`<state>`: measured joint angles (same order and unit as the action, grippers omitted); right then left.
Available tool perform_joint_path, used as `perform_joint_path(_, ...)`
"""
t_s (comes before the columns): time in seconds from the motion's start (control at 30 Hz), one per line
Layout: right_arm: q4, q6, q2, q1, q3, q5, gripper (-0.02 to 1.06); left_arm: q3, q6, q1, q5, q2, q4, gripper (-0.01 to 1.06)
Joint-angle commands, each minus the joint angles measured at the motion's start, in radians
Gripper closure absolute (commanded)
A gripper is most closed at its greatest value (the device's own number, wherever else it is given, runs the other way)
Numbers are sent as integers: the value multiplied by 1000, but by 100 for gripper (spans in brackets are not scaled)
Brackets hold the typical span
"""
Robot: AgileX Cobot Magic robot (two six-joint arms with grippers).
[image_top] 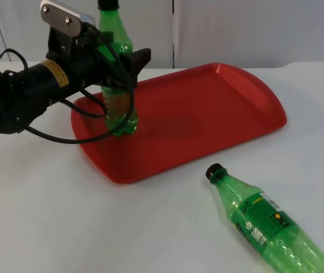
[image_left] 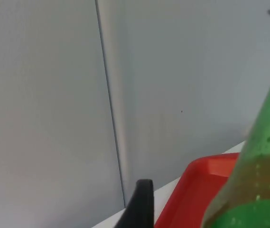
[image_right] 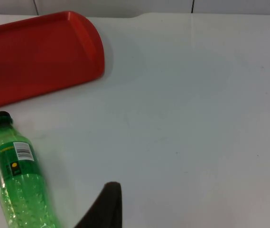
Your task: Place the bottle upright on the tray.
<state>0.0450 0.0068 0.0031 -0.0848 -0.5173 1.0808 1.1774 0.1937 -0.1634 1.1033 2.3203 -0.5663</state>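
Observation:
A green bottle with a black cap stands upright on the left part of the red tray. My left gripper sits around the bottle's upper body, with one finger reaching past it. In the left wrist view a gap shows between the black fingertip and the bottle, so the gripper is open. A second green bottle lies on its side on the table in front of the tray, cap toward the tray. My right gripper hovers over the table beside that lying bottle.
The tray lies slantwise across the table's middle, its raised rim near the grey partition wall. White table top stretches to the left of the tray and to the right of the lying bottle.

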Motion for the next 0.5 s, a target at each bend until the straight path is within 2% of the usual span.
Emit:
perform_joint_path(0.0,-4,3,-3,6,1,-4,3,3,5,2,1,0,-11,25)
perform_joint_path(0.13,-4,3,-3,6,1,-4,3,3,5,2,1,0,-16,24)
perform_joint_path(0.2,-4,3,-3,6,1,-4,3,3,5,2,-1,0,-22,16)
perform_joint_path(0.27,-4,3,-3,6,1,-4,3,3,5,2,-17,0,-15,1)
perform_joint_path(0.47,-4,3,-3,6,1,-4,3,1,35,2,-106,-10,-63,0)
